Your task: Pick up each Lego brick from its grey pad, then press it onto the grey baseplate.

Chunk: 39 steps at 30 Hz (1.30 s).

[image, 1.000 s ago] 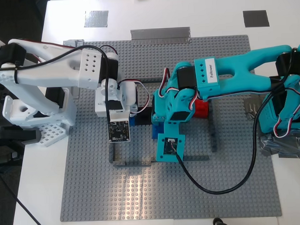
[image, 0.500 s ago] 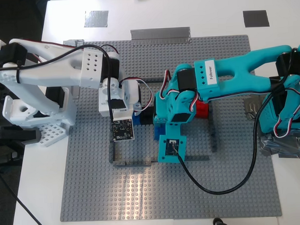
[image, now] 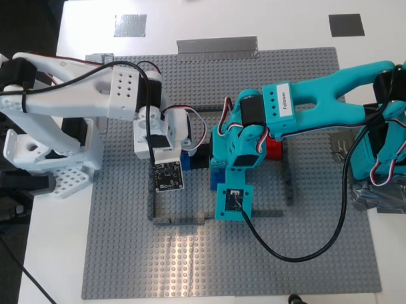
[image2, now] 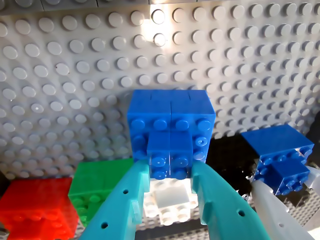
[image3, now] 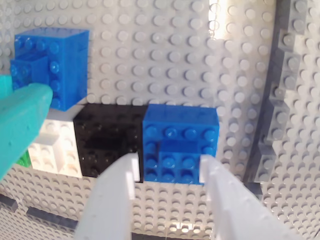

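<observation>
Our first claw [image2: 170, 172], the teal one, is clamped on a blue Lego brick [image2: 171, 131]: its two teal fingers [image2: 122, 210] press against the lower stepped part of the brick from either side, and the brick's larger block rises beyond the tips. Directly under this claw, between the fingers, lies a white brick [image2: 170, 202]. To one side of the claw sit a green brick [image2: 97, 192] and, past it, a red brick [image2: 37, 207]; on the other side a black brick [image2: 230, 155] fills the gap toward the second blue brick [image2: 280, 150].

Our second claw [image3: 167, 167], the white one, is likewise clamped on that second blue brick, its white fingers [image3: 112, 205] touching the brick's lower step on both sides. Just beside this claw the black brick touches the held brick, then comes the white brick, and beyond it the teal finger with the first blue brick.

In the exterior view both claws meet near the middle of the grey baseplate [image: 193, 259], inside the thin dark grey frame [image: 182, 220], the white arm [image: 74, 96] reaching in from the exterior view's left and the teal arm [image: 321, 108] from its right. Both bricks are at the row of bricks on the plate; we cannot tell whether they are fully seated. One dark grey pad [image: 346, 25] lies on the white counter [image: 53, 264], well apart from both claws, and a shiny tape strip [image: 216, 46] lies at the plate's far edge.
</observation>
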Tool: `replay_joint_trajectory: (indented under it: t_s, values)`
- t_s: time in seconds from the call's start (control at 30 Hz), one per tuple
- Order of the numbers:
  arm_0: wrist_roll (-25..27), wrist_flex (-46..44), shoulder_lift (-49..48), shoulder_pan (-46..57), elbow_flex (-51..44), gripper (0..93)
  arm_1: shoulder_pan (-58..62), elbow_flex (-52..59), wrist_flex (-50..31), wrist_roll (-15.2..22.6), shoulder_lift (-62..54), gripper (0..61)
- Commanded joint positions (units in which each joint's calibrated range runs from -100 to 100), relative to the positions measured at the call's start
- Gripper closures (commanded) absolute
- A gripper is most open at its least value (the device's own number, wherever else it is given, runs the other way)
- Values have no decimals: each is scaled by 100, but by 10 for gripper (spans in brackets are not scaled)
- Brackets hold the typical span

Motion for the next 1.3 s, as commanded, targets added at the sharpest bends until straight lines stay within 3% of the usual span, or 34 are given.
replay_joint_trajectory:
  t_s: [0.0, 0.07, 0.27, 0.67, 0.83, 1.0, 1.17, 1.27]
  values:
    - [28, -26, 124, 32, -36, 927, -20, -99, 95, 59, -355, 428]
    - [28, -26, 296, 40, -36, 927, -57, -99, 193, 83, -501, 366]
    - [23, -26, 305, 148, -126, 927, -158, -316, 664, 142, -1127, 346]
    - [38, 55, 288, 243, -126, 927, -934, -1120, 1665, 239, -2526, 363]
    - [28, 87, 279, 243, -126, 927, -1471, -1806, 2056, 220, -2655, 413]
    - [28, 275, 279, 221, -217, 927, -2059, -2763, 2357, 195, -2475, 612]
    - [33, 364, 167, 206, -298, 927, -2835, -3494, 2511, 210, -2209, 612]
    - [4, 372, 82, 199, -298, 870, -3473, -3964, 2495, 186, -1986, 612]
